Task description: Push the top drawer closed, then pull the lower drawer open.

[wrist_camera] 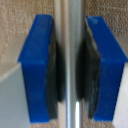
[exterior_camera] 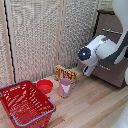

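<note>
The exterior view looks from a little above, across the light wooden floor (exterior_camera: 95,107), toward the dark brown wooden cabinet (exterior_camera: 112,45) at the exterior view's right. The wrist view looks very near, between the blue padded fingers (wrist_camera: 37,70) of the claw (wrist_camera: 71,70), at a slim silver bar handle (wrist_camera: 71,60). Both views share this cabinet.

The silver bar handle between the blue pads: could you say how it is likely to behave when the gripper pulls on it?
The bar handle looks like polished metal, so probably stiff and unlikely to bend. Its smooth, round surface may be slippery, though the dark lining on the fingers of the gripper should help. The jaws sit close on both sides, so it likely won't escape.
</note>
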